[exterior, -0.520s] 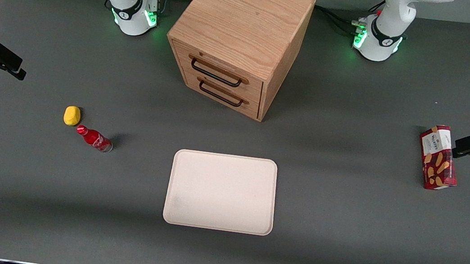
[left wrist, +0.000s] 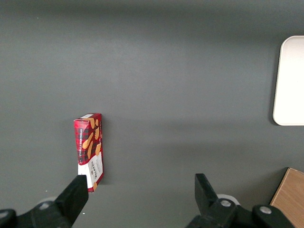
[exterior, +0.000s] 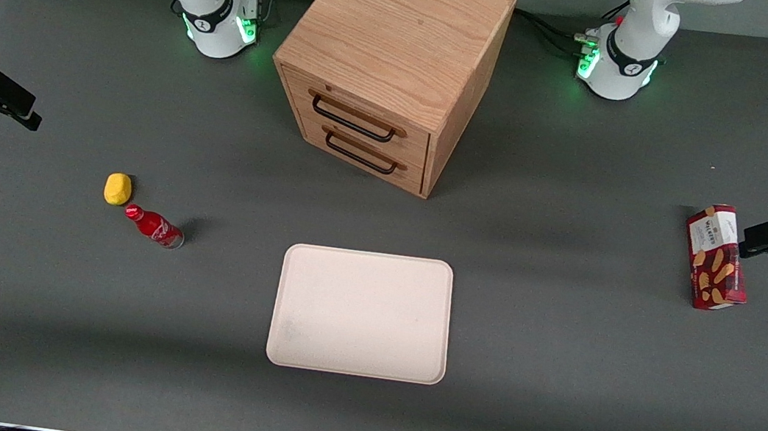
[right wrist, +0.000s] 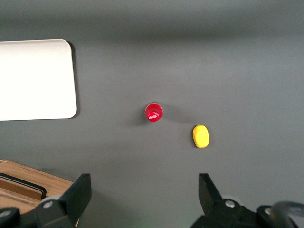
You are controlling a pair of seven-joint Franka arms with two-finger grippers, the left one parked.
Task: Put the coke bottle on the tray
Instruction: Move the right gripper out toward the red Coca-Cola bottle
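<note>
nearest the front camera, the tray is lying flat and bare on the table. a little farther from the camera, and off toward the working arm's end of the table, the coke bottle is standing on the table, well apart from the tray, with the yellow lump just beside it and slightly farther back, the two not touching. farther again and nearer the table's edge, the pincer is hanging above the table with its fingers spread wide apart and holding nothing. the wrist camera is looking almost straight down onto the bottle's red cap, so the bottle seems to be standing upright with its long axis vertical, and it is sitting ahead of the open fingers, roughly in line with the gap between them, with the lump off to one side of that line. the coming move looks to be turning on this: the pincer needs to travel toward the bottle and come down around the narrow neck or body without nudging the lump. farthest from the camera, the wooden drawer box is sitting mid-table.
</note>
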